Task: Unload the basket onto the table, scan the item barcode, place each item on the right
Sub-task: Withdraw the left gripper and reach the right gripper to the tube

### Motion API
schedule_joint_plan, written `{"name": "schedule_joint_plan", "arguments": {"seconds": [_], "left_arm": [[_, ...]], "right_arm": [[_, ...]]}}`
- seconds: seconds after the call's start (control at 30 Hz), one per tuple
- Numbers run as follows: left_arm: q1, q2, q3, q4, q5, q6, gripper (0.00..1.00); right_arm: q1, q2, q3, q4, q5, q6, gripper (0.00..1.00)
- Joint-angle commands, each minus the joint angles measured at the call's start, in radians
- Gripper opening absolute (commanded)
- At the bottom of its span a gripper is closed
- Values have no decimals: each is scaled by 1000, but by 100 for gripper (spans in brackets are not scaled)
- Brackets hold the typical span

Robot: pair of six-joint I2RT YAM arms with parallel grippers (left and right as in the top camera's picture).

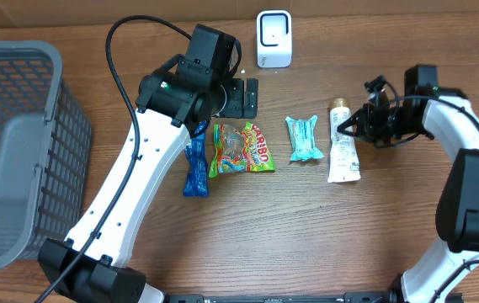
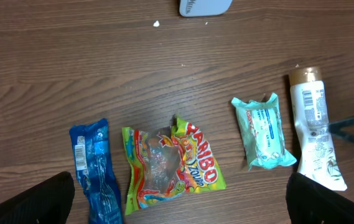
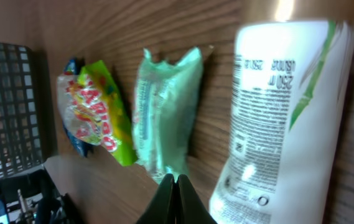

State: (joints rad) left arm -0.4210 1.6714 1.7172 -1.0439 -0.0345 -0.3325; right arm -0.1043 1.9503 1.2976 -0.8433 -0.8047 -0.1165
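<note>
Hovering above the Haribo bag (image 2: 173, 165), left fingers (image 2: 40, 202) stand wide, empty, likely poised to grasp; right fingers (image 3: 165, 204) sit pinched together, empty, beside the white tube (image 3: 282, 118).

1. The wooden table (image 1: 306, 236) carries everything.
2. A grey mesh basket (image 1: 54, 126) stands at its left edge.
3. A white scanner (image 1: 274, 38) stands at the far side.
4. A blue packet (image 1: 195, 168), Haribo bag (image 1: 241, 150), teal packet (image 1: 306, 139) and white tube (image 1: 342, 147) lie side by side mid-table.

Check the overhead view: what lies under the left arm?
The blue packet, its upper end hidden by the left arm. The Haribo bag lies beside it in plain view. Whatever else the arm covers cannot be seen.
</note>
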Motion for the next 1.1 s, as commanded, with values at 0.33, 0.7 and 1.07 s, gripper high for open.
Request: {"name": "schedule_joint_plan", "arguments": {"seconds": [0.33,0.7,1.07], "left_arm": [[0,6,6,-24,1,12,100],[0,6,6,-30,-1,19,100],[7,6,8,-21,-35,23,100]], "right_arm": [[-8,169,-114,177,-125,-15,4],[-87,171,-114,169,-9,42,4],[-68,173,-115,219,64,41,4]]}}
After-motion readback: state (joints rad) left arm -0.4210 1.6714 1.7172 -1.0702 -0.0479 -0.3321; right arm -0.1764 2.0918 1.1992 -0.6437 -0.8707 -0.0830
